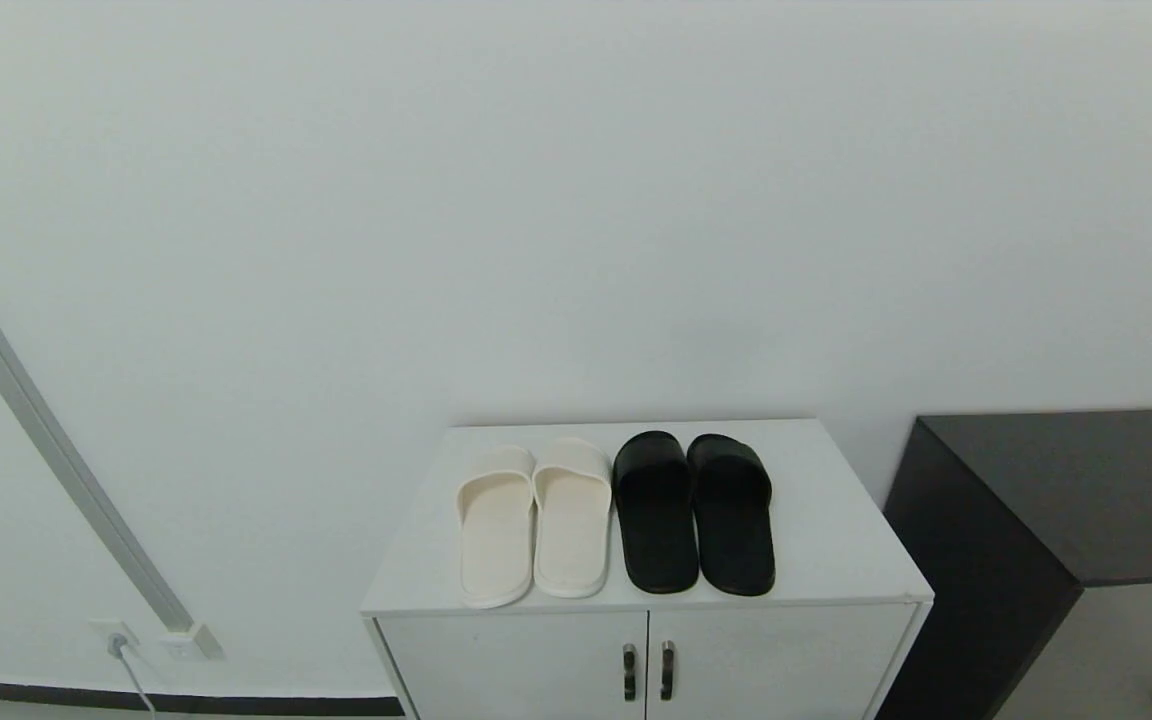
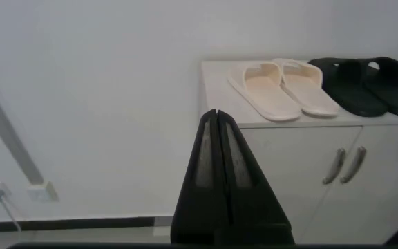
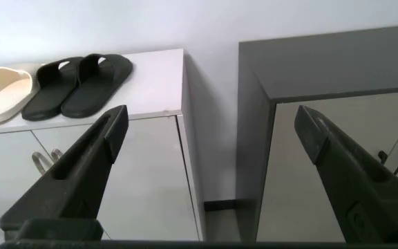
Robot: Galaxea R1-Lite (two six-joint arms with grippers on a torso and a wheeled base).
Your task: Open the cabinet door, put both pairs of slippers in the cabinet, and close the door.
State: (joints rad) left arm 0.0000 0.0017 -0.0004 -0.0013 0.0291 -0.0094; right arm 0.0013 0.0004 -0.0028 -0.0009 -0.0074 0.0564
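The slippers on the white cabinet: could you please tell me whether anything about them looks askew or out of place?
Nothing stands out. The pair of cream slip-on slippers and the pair of black slip-on slippers lie side by side, toes toward the wall, on the white box-shaped cabinet, whose two doors are shut.

Cream slippers, black slippers, white cabinet with dark handles, dark grey cabinet

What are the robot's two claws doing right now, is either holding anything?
Left gripper: closed, holding nothing.
Right gripper: open, holding nothing.
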